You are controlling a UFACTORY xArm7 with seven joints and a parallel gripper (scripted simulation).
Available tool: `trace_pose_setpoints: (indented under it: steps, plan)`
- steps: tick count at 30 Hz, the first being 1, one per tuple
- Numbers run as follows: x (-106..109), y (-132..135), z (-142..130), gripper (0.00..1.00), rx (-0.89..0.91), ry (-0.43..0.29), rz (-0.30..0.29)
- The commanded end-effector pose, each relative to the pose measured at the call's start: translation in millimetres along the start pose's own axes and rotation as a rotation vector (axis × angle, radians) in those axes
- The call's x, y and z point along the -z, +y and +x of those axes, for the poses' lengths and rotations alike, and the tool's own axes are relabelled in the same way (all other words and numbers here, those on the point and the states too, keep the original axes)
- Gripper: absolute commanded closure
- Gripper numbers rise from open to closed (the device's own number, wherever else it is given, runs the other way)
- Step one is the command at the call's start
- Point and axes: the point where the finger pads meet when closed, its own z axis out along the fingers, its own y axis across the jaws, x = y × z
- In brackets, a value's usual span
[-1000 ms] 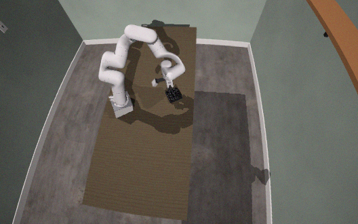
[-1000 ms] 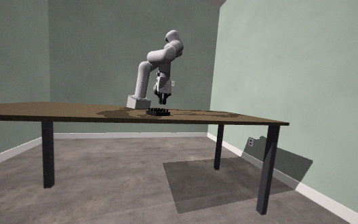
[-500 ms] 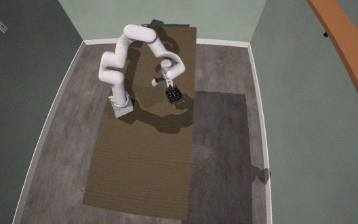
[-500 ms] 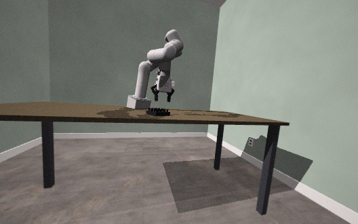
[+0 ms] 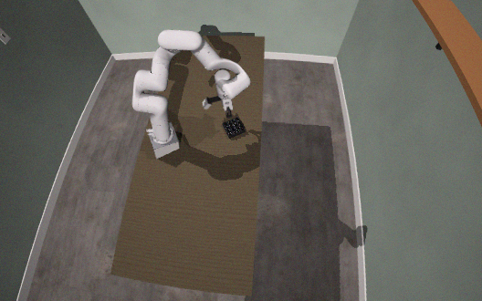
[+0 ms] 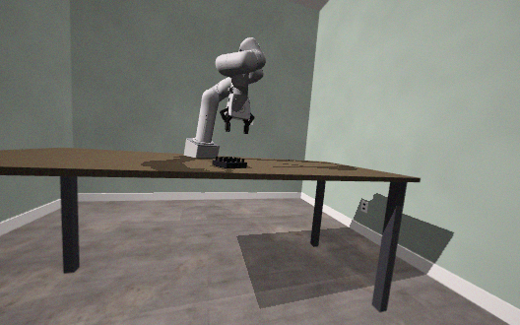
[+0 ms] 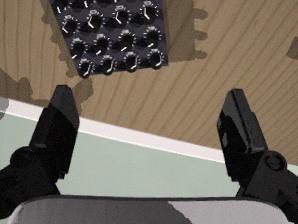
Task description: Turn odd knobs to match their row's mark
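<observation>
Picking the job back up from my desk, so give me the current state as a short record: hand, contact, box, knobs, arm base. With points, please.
hand: (image 6: 236, 131) (image 7: 148, 91) open, fingers wide apart
contact: none; hand above the table (image 5: 183, 228) (image 6: 123, 162) (image 7: 195, 105)
knob box: (image 5: 234, 128) (image 6: 229, 162) (image 7: 111, 35) on the table
knobs: in rows, white lines visible; printed names unreadable
arm base: (image 5: 167, 150) (image 6: 201, 148) on the table

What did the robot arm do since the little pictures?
The gripper rose away from the knob box, and its fingers spread from close together to wide open. The knob box and the arm's base stayed where they were.
</observation>
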Motion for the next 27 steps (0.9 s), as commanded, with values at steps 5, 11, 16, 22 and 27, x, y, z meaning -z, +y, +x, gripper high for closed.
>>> trace_pose_setpoints:
  steps: [5,11,16,22,27]
  plan:
    - [41.5,0.4,0.1,0.0,0.0,-0.002,0.005]
    - [42.6,0.4,0.1,0.0,0.0,-0.002,0.005]
    - [42.6,0.4,0.1,0.0,0.0,-0.002,0.005]
    - [42.6,0.4,0.1,0.0,0.0,-0.002,0.005]
    - [42.6,0.4,0.1,0.0,0.0,-0.002,0.005]
